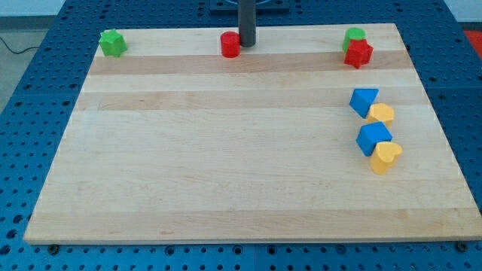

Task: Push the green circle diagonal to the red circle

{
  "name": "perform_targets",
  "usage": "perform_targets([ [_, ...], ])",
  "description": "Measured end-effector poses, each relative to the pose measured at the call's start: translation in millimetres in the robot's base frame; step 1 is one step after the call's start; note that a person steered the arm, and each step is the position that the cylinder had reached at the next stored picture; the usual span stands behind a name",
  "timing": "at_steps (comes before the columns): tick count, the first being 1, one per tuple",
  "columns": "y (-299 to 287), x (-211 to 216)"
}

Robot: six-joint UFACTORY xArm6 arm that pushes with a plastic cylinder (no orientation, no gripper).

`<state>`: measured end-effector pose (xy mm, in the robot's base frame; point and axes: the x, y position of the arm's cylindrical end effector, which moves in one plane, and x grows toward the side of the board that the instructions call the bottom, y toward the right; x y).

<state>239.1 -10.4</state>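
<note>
Rod hangs upright from the view's top, upper part cut off by the frame; my tip (247, 45) holds nothing and sits just beside the red circle (230, 44), on its right, contact not resolvable. Green circle (355, 35) sits near the board's (226, 165) top right corner, round, so no long axis or heading; its lower edge is hidden by the red star (358, 53) touching it. Green star (113, 43) is at top left; blue and yellow blocks cluster at right, a triangle and one of unclear shape, a hexagon and heart.
</note>
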Motion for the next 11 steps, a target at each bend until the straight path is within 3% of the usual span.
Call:
perform_targets([
  [2, 26, 76],
  [6, 26, 93],
  [7, 41, 126],
  [8, 70, 144],
  [11, 216, 121],
])
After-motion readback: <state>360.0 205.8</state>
